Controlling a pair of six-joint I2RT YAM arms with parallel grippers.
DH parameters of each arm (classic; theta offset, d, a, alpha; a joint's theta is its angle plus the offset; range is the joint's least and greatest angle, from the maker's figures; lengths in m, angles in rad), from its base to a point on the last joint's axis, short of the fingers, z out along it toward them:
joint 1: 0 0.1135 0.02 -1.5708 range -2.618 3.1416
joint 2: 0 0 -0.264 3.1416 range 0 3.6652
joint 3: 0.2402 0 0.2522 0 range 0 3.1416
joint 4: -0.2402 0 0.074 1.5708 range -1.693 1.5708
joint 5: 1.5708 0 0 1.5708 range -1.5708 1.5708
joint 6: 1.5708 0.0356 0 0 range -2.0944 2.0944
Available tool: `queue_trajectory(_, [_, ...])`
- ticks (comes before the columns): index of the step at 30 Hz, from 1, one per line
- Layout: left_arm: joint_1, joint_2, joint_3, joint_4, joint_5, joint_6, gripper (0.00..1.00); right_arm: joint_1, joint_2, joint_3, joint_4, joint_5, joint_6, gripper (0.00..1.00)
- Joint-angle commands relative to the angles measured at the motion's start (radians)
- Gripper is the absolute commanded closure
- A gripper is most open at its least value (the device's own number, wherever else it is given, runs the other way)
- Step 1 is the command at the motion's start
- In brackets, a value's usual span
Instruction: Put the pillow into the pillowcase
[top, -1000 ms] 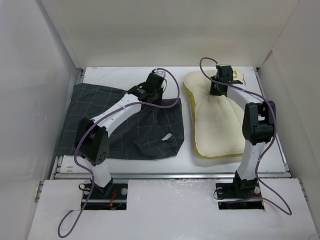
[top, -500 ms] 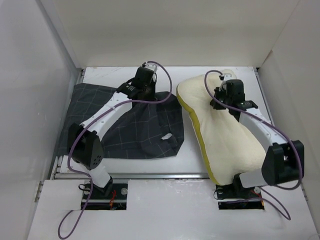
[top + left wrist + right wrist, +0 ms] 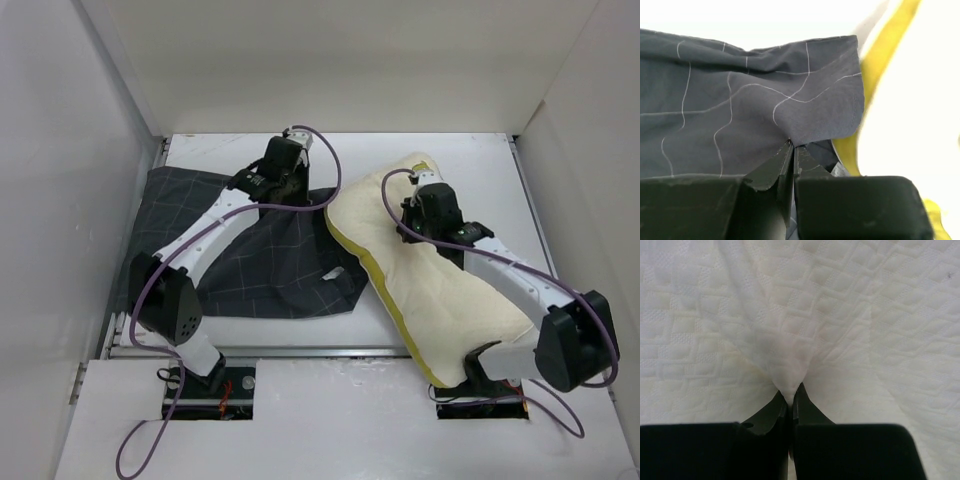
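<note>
You are working with one pillow (image 3: 455, 290) and one pillowcase (image 3: 250, 265), both lying on the white table (image 3: 490, 170), and two arms. The pillow is a plump cream rectangle with a stitched, embossed quilt pattern and a bright yellow band (image 3: 385, 285) running along its side. It is stretching from 11 o'clock to 5 o'clock across the right half of the top view. The pillowcase is thin dark grey cloth with a fine pale check, lying rumpled at the pillow's 9 o'clock. Your left gripper (image 3: 792, 145) is pinching a fold of the case near its 1 o'clock corner, jaws clamped together. Your right gripper (image 3: 790, 392) is clenching a puckered tuft of the pillow's cover toward its 11 o'clock end.
</note>
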Motion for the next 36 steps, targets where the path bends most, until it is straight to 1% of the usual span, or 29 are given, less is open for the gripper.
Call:
queue_trajectory(1, [0.000, -0.087, -0.024, 0.026, 0.025, -0.005, 1.00, 0.034, 0.051, 0.078, 0.019, 0.095, 0.032, 1.00])
queue_trajectory(7, [0.000, -0.096, -0.004, 0.026, 0.046, -0.014, 1.00, 0.094, 0.175, 0.175, 0.028, 0.194, 0.023, 1.00])
queue_trajectory(9, [0.000, -0.096, -0.004, 0.026, 0.065, -0.014, 1.00, 0.131, 0.219, 0.198, 0.042, 0.243, 0.051, 1.00])
queue_trajectory(10, [0.000, -0.096, -0.004, 0.026, 0.080, -0.014, 1.00, 0.151, 0.235, 0.217, 0.042, 0.281, 0.083, 1.00])
queue_trajectory(11, [0.000, -0.096, -0.004, 0.035, 0.091, -0.014, 1.00, 0.196, 0.252, 0.232, 0.042, 0.374, 0.104, 1.00])
queue_trajectory(12, [0.000, -0.096, -0.004, 0.035, 0.101, -0.014, 1.00, 0.217, 0.265, 0.265, 0.025, 0.417, 0.129, 1.00])
queue_trajectory(15, [0.000, -0.096, -0.004, 0.035, 0.114, -0.025, 1.00, 0.272, 0.301, 0.330, -0.027, 0.500, 0.212, 1.00])
queue_trajectory(17, [0.000, -0.096, 0.005, 0.035, 0.114, -0.025, 1.00, 0.304, 0.312, 0.339, -0.038, 0.561, 0.268, 1.00])
queue_trajectory(18, [0.000, -0.096, 0.014, 0.035, 0.114, -0.025, 1.00, 0.330, 0.312, 0.339, -0.053, 0.648, 0.291, 1.00])
queue_trajectory(21, [-0.009, -0.122, 0.024, 0.035, 0.137, -0.025, 1.00, 0.330, 0.321, 0.339, -0.087, 0.759, 0.364, 1.00])
queue_trajectory(25, [-0.009, -0.176, 0.015, 0.035, 0.126, -0.025, 1.00, 0.330, 0.370, 0.376, -0.139, 0.861, 0.364, 1.00])
queue_trajectory(26, [-0.009, -0.185, 0.014, 0.026, 0.106, -0.025, 1.00, 0.330, 0.379, 0.376, -0.160, 0.861, 0.364, 1.00])
queue_trajectory(28, [-0.009, -0.197, 0.014, 0.026, 0.083, -0.025, 1.00, 0.341, 0.388, 0.376, -0.150, 0.841, 0.323, 1.00])
queue_trajectory(31, [-0.009, -0.186, 0.024, 0.026, 0.074, -0.014, 1.00, 0.428, 0.333, 0.278, -0.061, 0.817, 0.240, 1.00])
queue_trajectory(32, [-0.009, -0.177, 0.050, 0.026, 0.074, -0.014, 1.00, 0.474, 0.318, 0.260, -0.045, 0.788, 0.230, 1.00])
queue_trajectory(35, [-0.009, -0.150, 0.079, 0.026, 0.112, -0.014, 1.00, 0.517, 0.260, 0.192, 0.013, 0.700, 0.230, 1.00])
queue_trajectory(36, [-0.009, -0.137, 0.079, 0.026, 0.121, -0.014, 1.00, 0.545, 0.247, 0.151, 0.065, 0.657, 0.230, 1.00])
